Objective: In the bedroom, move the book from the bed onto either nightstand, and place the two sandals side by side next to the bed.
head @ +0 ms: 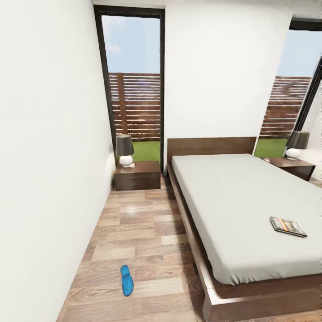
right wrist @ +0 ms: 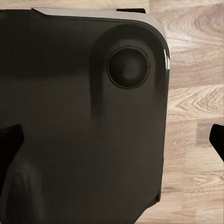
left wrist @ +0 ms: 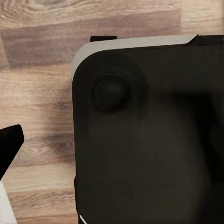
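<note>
The book (head: 288,226) lies toward the bed's (head: 241,197) foot end; one sandal (head: 126,280) sits on the near floor left. Tool states: cannot tell. Reaching across the mattress risks overextending.

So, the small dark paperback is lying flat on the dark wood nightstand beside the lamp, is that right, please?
Not quite: the small dark paperback lies flat on the off-white mattress of the dark-framed bed, not on the dark wood nightstand beside the lamp. The head view shows it.

The bed (head: 241,197) runs past the picture's edge.
</note>
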Motion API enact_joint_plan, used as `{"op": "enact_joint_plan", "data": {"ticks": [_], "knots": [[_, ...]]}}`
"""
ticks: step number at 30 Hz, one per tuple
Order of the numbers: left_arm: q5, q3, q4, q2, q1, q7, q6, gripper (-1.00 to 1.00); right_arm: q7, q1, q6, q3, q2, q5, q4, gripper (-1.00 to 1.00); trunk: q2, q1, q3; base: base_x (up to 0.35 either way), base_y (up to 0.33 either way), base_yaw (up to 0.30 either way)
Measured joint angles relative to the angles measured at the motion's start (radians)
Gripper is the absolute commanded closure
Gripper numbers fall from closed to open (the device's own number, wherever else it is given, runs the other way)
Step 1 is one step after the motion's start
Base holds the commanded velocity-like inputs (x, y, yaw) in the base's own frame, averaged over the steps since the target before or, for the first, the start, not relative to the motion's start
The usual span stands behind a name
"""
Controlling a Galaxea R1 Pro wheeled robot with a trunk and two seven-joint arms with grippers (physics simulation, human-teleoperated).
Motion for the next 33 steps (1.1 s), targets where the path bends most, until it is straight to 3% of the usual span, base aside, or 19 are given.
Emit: {"op": "enact_joint_plan", "data": {"ticks": [33], "knots": [[0.0,0.0,0.0,0.0,0.0,0.0,-0.001,-1.0,0.0,0.0,-0.017,0.0,0.004,0.0,0.0,-1.0,0.0,0.0,0.0,0.0,0.0,-0.012]]}}
